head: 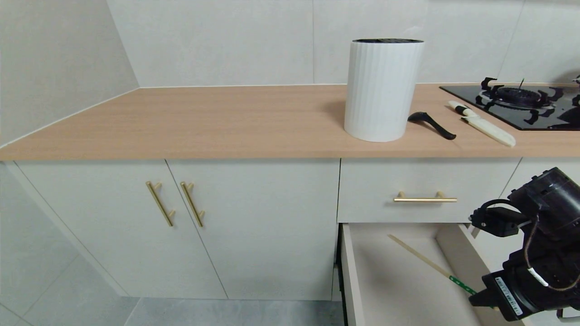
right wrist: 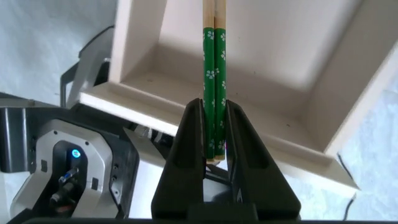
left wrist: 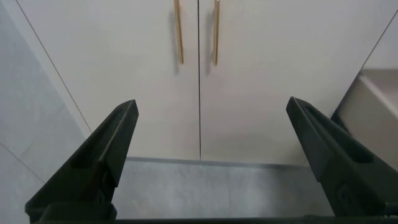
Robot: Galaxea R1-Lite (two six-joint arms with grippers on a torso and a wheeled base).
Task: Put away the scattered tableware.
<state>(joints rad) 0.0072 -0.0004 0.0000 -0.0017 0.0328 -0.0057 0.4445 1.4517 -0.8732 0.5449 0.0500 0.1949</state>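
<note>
Lower right of the head frame: black right end effector (head: 478,299), pressed together on a pair of chopsticks (head: 426,260), pinching them at the green, flower-printed end. Thin pale wooden sticks, side by side, slanting up and left over the open drawer (head: 351,271); far tips inside it, contact with its floor impossible to judge. Smooth off-white box of a drawer, near end cut off by the bottom edge of the frame.

Left end effector (left wrist: 211,107): two matte black wedge-shaped fingers spread wide, facing the flat cupboard doors (head: 263,226) with slim brass bar handles.

Upper right of the head frame, on the wood-grain tabletop (head: 204,122): tall white ribbed canister (head: 383,90) with a dark top. Just right of it, a glossy black ladle (head: 430,123), bowl end close beside the canister. Further right, a cream knife (head: 485,125) lying flat. Far right, black glass stove (head: 521,106) with dark pan supports, cut off by the frame edge.

Above the open drawer, a closed drawer (head: 385,181) with the same brass handle. Behind, large pale matte wall tiles. Lower left, grey floor tiles.
</note>
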